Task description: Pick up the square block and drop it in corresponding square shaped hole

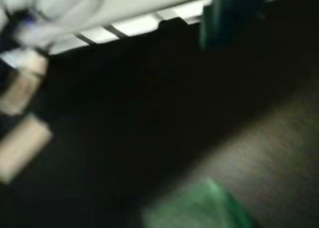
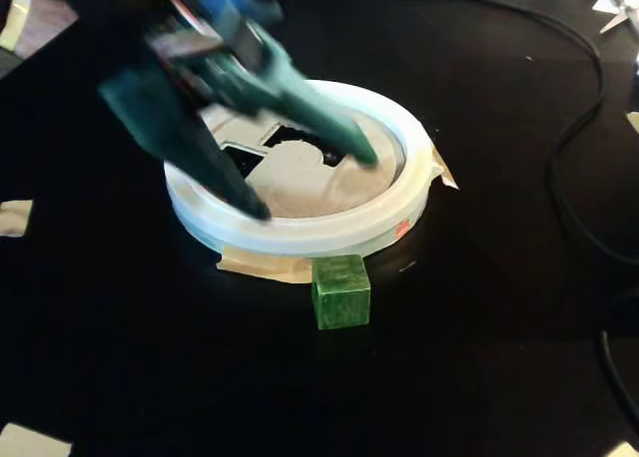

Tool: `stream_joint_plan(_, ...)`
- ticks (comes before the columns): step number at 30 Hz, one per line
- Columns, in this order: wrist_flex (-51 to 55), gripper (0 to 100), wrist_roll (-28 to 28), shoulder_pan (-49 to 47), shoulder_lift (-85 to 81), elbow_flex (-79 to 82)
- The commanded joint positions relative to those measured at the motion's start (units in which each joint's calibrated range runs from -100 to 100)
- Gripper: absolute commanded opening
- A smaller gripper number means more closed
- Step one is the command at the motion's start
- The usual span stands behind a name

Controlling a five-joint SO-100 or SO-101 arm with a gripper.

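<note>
- Plainly, in the fixed view we see the green cube resting on the black tabletop, just in front of the round board's white rim and beside a strip of tan tape that peeks out from under the rim
- We see the teal gripper blurred with motion above the board, its two fingers spread wide apart: one fingertip lies over the tan face near the right inner rim, the other over the front-left of the rim
- We find nothing between the fingers; the cube sits apart from them, lower in the picture
- We make out dark cutouts in the tan board: a small square hole at the left, partly crossed by the left finger, and a larger opening with a curved notch behind it
- We note a black cable curving along the right side of the tabletop
- We get little from the wrist view, which is dark and smeared: a blurred green shape at the bottom edge, likely the cube, and a teal finger at the top
</note>
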Motion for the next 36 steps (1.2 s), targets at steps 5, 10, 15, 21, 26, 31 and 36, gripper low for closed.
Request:
stream_joint_plan(5,9.5,80,2.2,-2.4,20.3,-24.1)
stream_joint_plan(10,15.7,79,2.2,-4.4,29.0,-34.6)
stream_joint_plan(15,19.4,79,2.2,-5.5,36.6,-39.7)
stream_joint_plan(21,19.9,79,2.2,-5.5,39.0,-40.5)
stream_joint_plan(26,19.9,78,2.2,-5.5,39.1,-40.5)
stream_joint_plan(31,19.9,60,2.2,-5.4,39.1,-40.5)
stream_joint_plan(36,19.9,54,2.2,-5.4,38.3,-40.5)
